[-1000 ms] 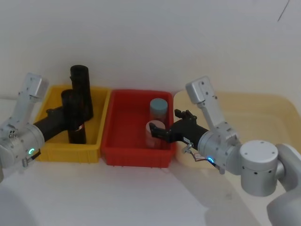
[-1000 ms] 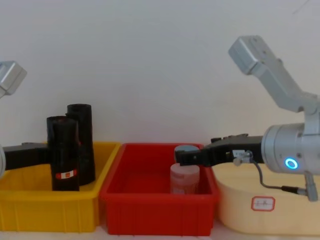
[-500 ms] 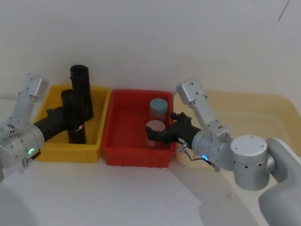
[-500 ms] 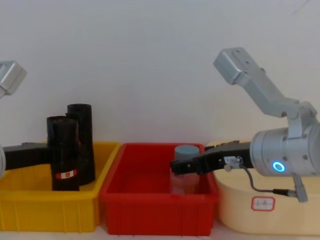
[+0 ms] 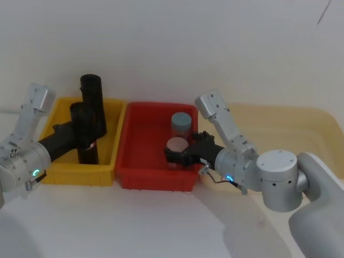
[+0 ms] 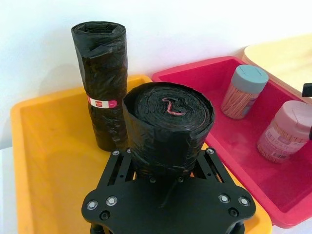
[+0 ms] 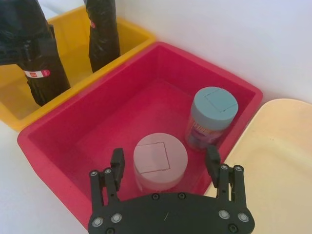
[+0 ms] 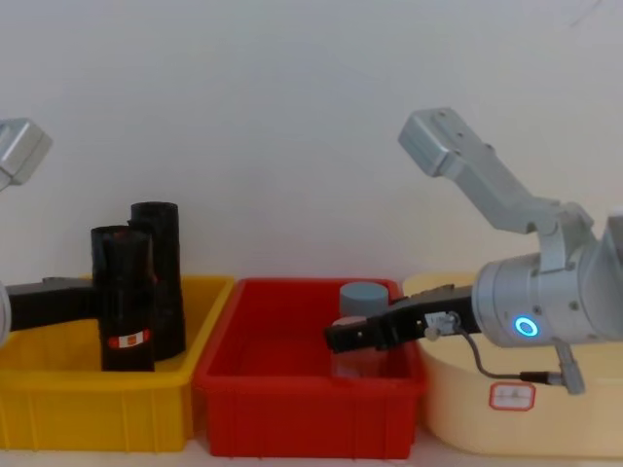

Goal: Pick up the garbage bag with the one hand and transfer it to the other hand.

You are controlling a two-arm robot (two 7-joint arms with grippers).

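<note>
The garbage bag (image 5: 86,131), a black roll with a red-and-white label near its bottom, stands upright in the yellow bin (image 5: 80,174). My left gripper (image 5: 85,142), on the arm with the green-lit ring, is shut on the roll's middle. In the left wrist view its fingers (image 6: 115,157) press both sides of the garbage bag (image 6: 168,122). My right gripper (image 5: 174,157), on the arm with the blue-lit ring, is open at the red bin (image 5: 156,180). Its fingers are on either side of a pink-lidded jar (image 7: 160,161), far from the roll.
A second black roll (image 5: 92,99) stands just behind the held one, against the bin's back wall. A blue-lidded jar (image 5: 181,121) stands in the red bin behind the pink one. A cream tub (image 8: 506,428) lies to the right of the red bin.
My right arm has moved a little left and down, bringing its open gripper around the pink-lidded jar. The left gripper and the roll have not moved.
</note>
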